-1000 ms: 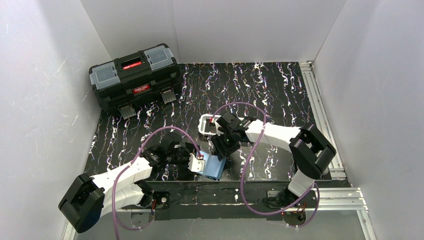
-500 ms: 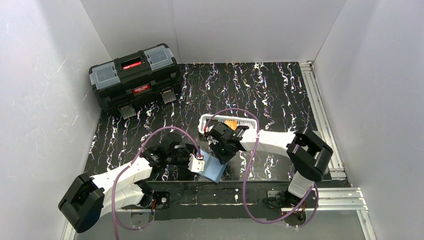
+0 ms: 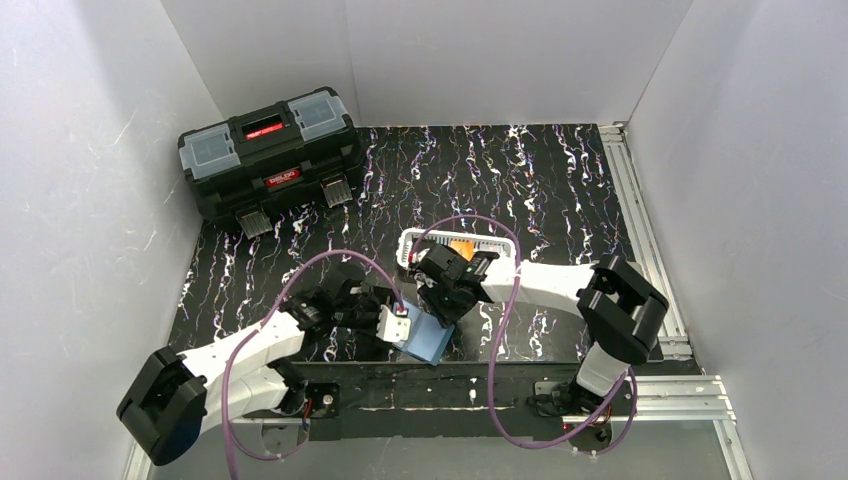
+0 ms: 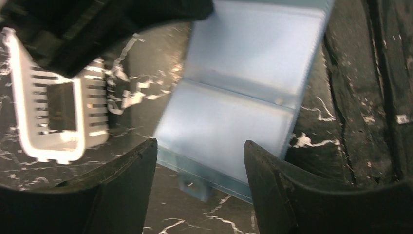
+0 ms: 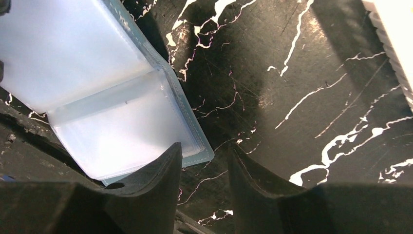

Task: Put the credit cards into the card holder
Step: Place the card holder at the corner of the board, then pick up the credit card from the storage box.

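Both over the open card holder (image 3: 432,342) on the surface (image 3: 560,180): left gripper (image 4: 199,146) spread astride its tab edge, right gripper (image 5: 204,148) narrowly parted, pinching nothing.

We log a black toolbox (image 3: 270,160), lid down, with grey lid trays and a red label, at the far left corner of the black white-veined table (image 3: 560,180), a white mesh basket (image 3: 505,242) near mid-table, well apart from it, white walls (image 3: 450,50) around, metal rails (image 3: 640,230) along the right edge
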